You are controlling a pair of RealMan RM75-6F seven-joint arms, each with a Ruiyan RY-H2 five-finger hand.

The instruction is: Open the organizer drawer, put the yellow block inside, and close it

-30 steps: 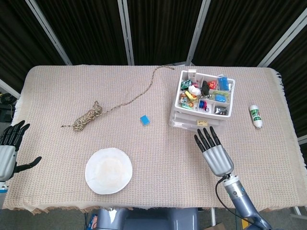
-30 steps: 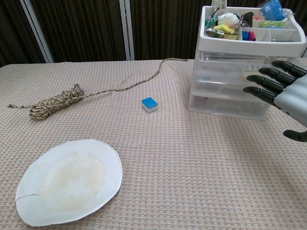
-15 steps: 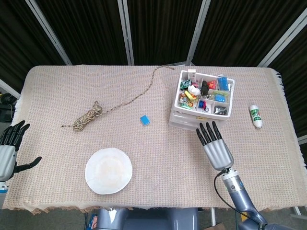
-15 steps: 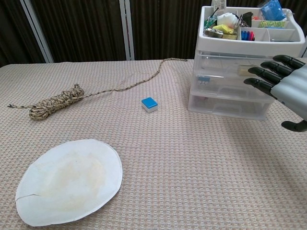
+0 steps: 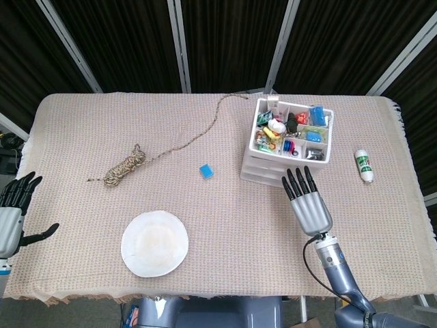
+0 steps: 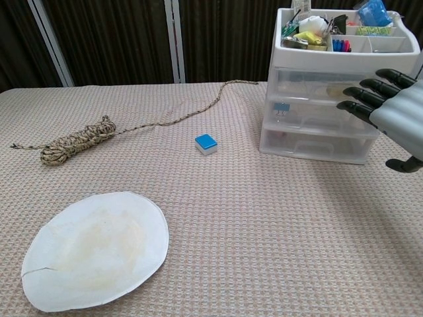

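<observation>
cloth [image 5: 82,130]: beige, woven texture
rope [image 5: 125,166]: tan and brown, speckled
block [image 5: 205,171]: blue top, white base
plate [image 5: 155,243]: white, faint tan stain
organizer [image 6: 317,125]: clear drawers, white tray
tube [image 5: 364,166]: white, green label

A table [image 5: 82,109] covered edge to edge with a beige woven cloth fills most of the head view, set before dark curtains. On it, at centre left, lies a coiled bundle of rope [image 5: 125,166] whose loose end trails up toward the top centre, and below it, toward the bottom left, a round white paper plate [image 5: 155,243]. Near the middle sits a small blue block [image 5: 205,171]; to its right, in the upper right, stands a clear plastic drawer organizer [image 5: 290,142] with a tray of small items on top, and near the right edge lies a small white bottle [image 5: 364,165] on its side.
</observation>
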